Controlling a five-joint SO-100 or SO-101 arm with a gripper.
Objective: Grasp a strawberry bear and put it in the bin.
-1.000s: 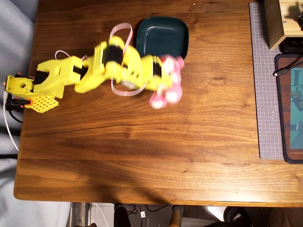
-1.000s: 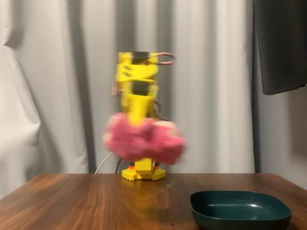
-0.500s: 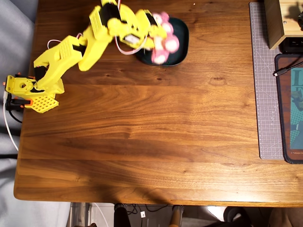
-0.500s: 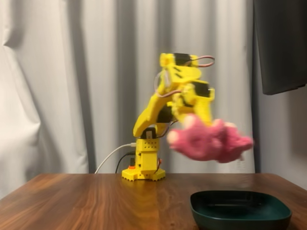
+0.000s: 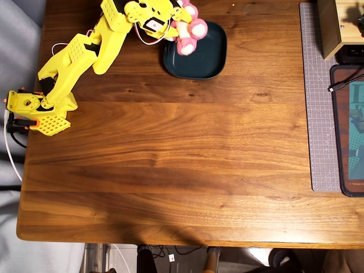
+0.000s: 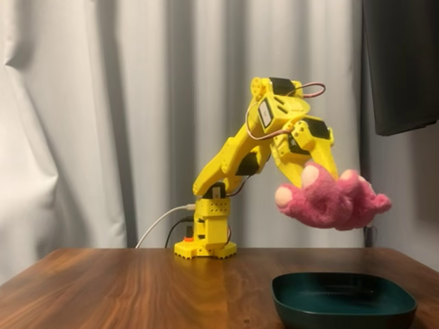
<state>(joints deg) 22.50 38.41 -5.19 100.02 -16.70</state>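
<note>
A white curtain [image 6: 82, 123] hangs behind a broad wooden table [image 5: 170, 170], most of whose top lies bare in the overhead view. At its right edge in that view lies a grey grid cutting mat [image 5: 318, 102] and a dark-rimmed mat [image 5: 350, 131] whose print is partly cut off by the frame. The yellow arm [image 6: 233, 161] stands near the table's left edge in the overhead view and reaches toward the far edge. The bin [image 6: 343, 301] sits flat on the table near that far edge. The gripper [image 6: 322, 179] is clenched on the strawberry bear [image 6: 333, 200], held in the air well above the bin, tilted on its side.
</note>
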